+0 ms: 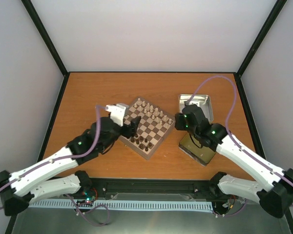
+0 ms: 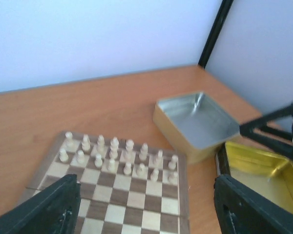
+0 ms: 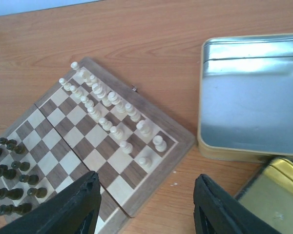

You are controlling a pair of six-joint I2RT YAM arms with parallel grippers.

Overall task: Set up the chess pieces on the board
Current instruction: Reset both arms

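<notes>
The left gripper (image 2: 146,200) is hanging over the board and the right gripper (image 3: 146,207) just beside it, both with jaws spread and gripping nothing.

The board is lying turned cornerwise on the table (image 1: 88,92), between the two arms. The dark chess pieces (image 3: 10,178) are standing crowded on the squares at its near end, and the cream chessmen (image 3: 112,105) are standing in two rows at its far end. The left gripper is hanging above the board's near-left edge, its jaws wide apart. The right gripper is hanging at the board's right corner, jaws likewise apart. To its right, a silver tin (image 3: 254,92) and a gold tin (image 3: 276,195) are lying open, just beside each other.
</notes>
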